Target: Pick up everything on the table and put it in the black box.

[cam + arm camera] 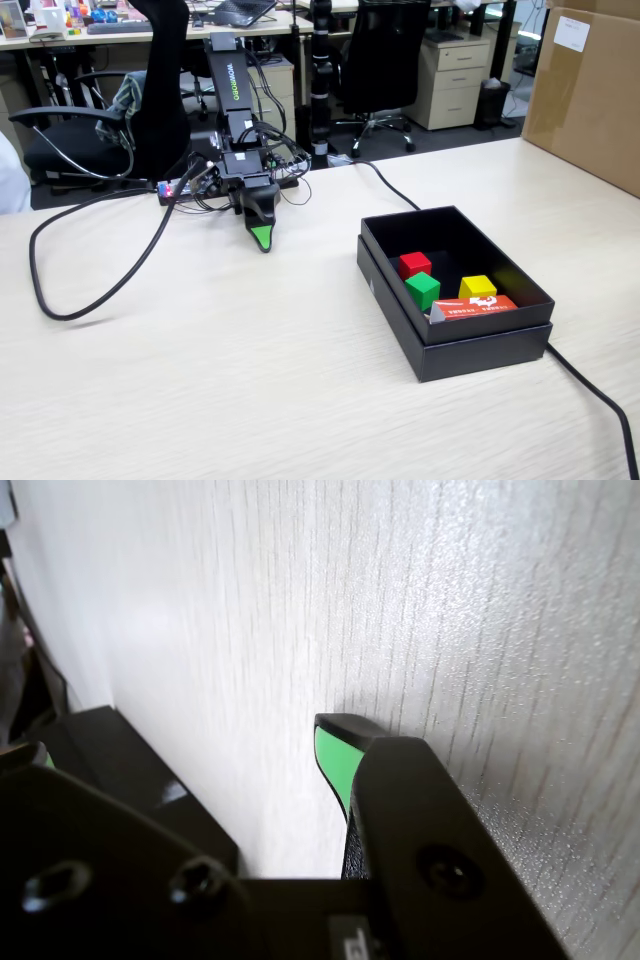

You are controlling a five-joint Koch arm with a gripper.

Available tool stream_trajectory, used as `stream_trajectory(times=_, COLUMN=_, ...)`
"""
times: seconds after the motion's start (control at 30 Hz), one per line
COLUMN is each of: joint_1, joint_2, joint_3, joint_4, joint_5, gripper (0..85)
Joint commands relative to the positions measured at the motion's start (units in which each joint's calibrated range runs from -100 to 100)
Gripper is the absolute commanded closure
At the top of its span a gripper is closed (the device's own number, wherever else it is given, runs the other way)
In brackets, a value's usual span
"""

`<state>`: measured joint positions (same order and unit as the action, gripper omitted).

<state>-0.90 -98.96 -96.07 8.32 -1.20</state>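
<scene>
The small green cube lies inside the black box, next to a red cube and a yellow cube. The box stands on the pale wood table, to the right of the arm in the fixed view. My gripper points down at the table about a hand's width left of the box, and it holds nothing. In the wrist view the gripper shows one green-padded finger. Bare table shows between that finger and the other jaw at the far left. The box's dark corner is at the left.
An orange-red packet leans in the box's near corner. A thick black cable loops over the table at the left, and another runs off at the right. A big brown carton stands at the back right.
</scene>
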Motion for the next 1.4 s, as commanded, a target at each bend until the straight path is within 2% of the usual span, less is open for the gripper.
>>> stream_trajectory(times=0.0, joint_1=0.0, joint_2=-1.0, joint_3=-0.9, joint_4=3.5, joint_5=-0.1, gripper=33.9)
stream_trajectory(times=0.37, joint_1=-0.1, joint_2=-0.2, joint_3=-1.4, joint_4=-5.2, joint_5=-0.1, gripper=35.5)
stream_trajectory(times=0.47, joint_1=-0.1, joint_2=-0.2, joint_3=-1.3, joint_4=-5.3, joint_5=0.0, gripper=38.3)
stream_trajectory(times=1.37, joint_1=0.0, joint_2=-0.1, joint_3=-1.3, joint_4=-5.3, joint_5=-0.1, gripper=36.7)
